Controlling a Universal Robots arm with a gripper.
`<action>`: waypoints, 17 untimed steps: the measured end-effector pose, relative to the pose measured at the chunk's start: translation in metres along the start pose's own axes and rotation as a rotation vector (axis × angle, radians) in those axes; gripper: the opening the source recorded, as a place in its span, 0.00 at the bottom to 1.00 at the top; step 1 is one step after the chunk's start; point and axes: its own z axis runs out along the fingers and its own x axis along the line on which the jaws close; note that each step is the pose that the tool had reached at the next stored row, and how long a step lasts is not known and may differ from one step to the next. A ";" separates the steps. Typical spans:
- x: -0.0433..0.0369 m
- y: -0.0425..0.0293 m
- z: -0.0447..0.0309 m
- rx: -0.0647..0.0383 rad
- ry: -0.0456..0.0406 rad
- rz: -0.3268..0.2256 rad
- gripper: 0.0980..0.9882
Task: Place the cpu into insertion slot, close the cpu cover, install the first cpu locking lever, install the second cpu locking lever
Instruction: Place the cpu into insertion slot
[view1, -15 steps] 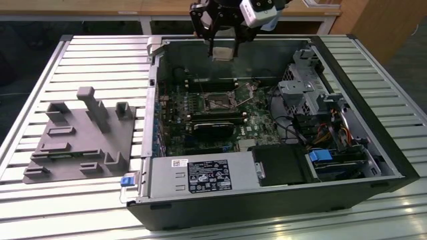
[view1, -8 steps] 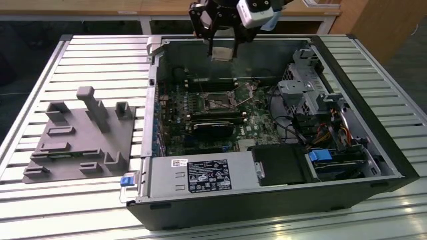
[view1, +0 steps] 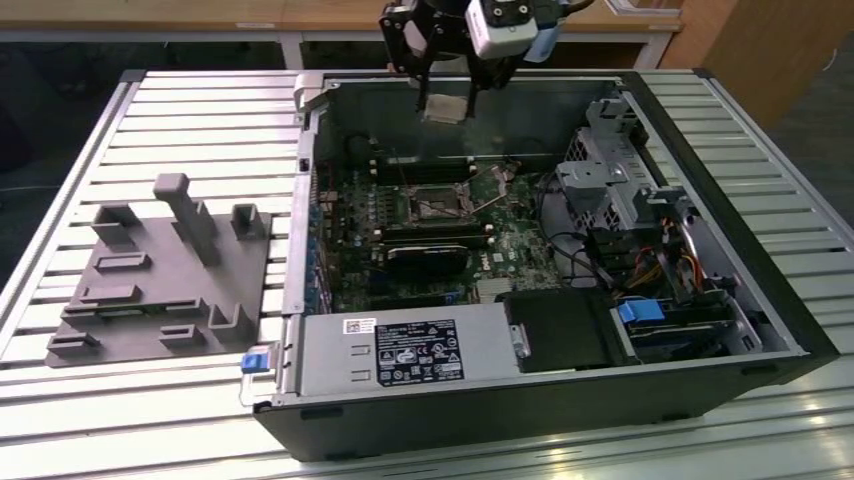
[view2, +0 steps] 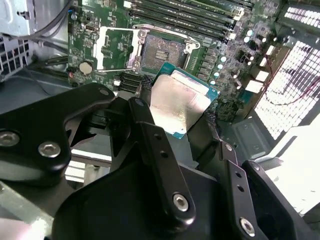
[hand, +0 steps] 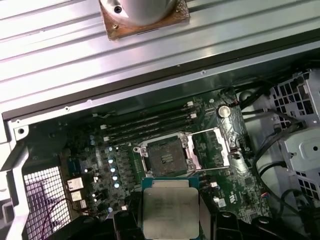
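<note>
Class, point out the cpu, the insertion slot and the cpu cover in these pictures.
the cpu (hand: 170, 212), first wrist view, middle of its silver top.
the insertion slot (hand: 165, 157), first wrist view, centre of the dark socket.
the cpu cover (view2: 102, 49), second wrist view, outer rail of the open frame.

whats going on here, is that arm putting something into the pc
The arm's end effector grips the cpu by its edges and holds it in the air above the open computer case. On the green board below, the insertion slot is empty, and the cpu cover is swung open beside it. The chip is not yet seated, and the cover is not yet closed.
</note>
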 end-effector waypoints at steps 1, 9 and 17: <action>0.0000 0.0000 0.0002 0.000 -0.0010 0.010 0.50; -0.0002 -0.0001 0.0019 0.000 -0.0097 0.102 0.50; -0.0010 -0.0001 0.0041 0.014 -0.0182 0.137 0.50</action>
